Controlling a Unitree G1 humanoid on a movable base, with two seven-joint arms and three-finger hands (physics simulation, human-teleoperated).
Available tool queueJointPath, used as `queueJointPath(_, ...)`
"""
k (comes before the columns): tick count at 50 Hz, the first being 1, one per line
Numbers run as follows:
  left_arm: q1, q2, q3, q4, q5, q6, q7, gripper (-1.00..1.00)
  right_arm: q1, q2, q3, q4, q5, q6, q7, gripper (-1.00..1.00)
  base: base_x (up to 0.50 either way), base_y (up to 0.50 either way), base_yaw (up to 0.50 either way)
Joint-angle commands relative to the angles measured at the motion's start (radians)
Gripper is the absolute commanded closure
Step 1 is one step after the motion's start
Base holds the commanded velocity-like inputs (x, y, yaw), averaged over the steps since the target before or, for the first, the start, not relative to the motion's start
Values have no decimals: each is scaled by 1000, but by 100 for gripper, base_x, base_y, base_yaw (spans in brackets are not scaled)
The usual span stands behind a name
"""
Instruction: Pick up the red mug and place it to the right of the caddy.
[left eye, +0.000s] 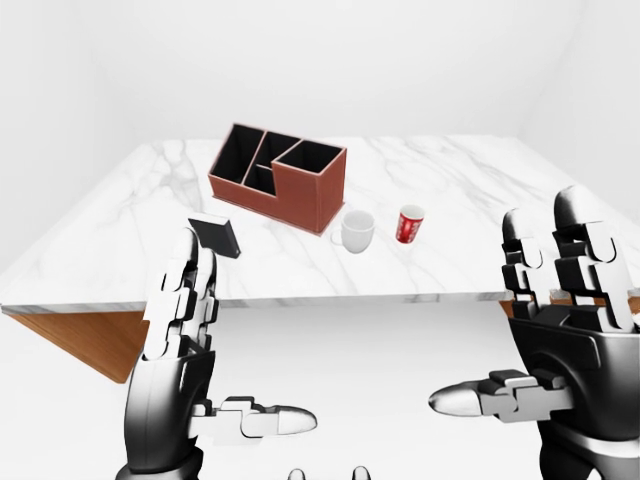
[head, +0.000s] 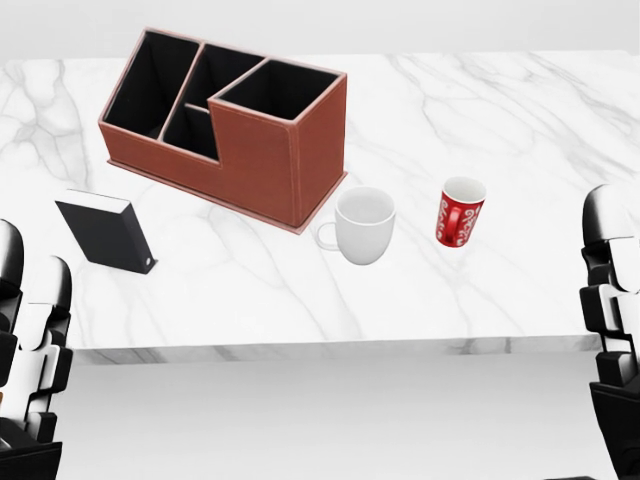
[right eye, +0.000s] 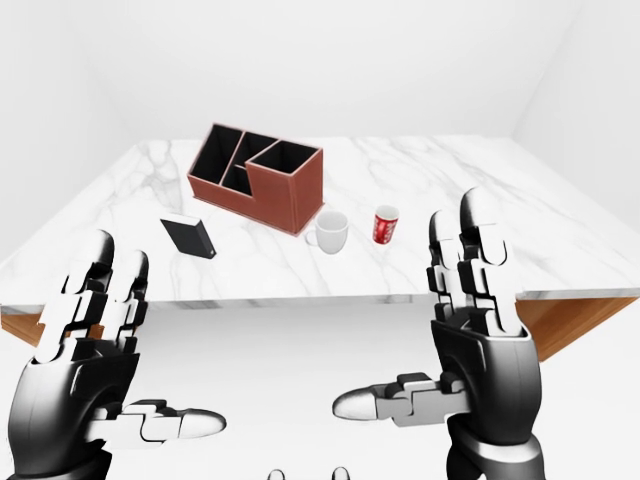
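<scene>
Head view: red mug (head: 460, 224) stands apart, right of white mug (head: 362, 225) & caddy (head: 232, 125); both hands (left eye: 180, 330) (right eye: 480, 330) spread, empty.

- We've got the red mug (head: 460, 211) standing upright on the marble, white swirly pattern, white inside, held by nothing.
- Our caddy (head: 232, 122) is a reddish-brown box with black compartments, well left of it in the head view.

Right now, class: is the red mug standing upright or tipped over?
Upright. The red mug stands on its base on the marble table, white rim facing up.
</scene>
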Motion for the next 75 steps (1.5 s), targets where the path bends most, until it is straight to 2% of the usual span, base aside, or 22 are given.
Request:
queueJointPath(1,-6,-2,1,0,3,0,-2,-100,13,2,8,-6,0,0,12,-100,50,-3,0)
queueJointPath(65,1,-2,3,0,0,0,-8,-100,8,6,8,1,-20,0,2,-100,50,-3,0)
queueJointPath(75,3,-1,3,0,-2,0,-9,-100,17,3,8,-6,-7,0,-1,-100,13,0,0)
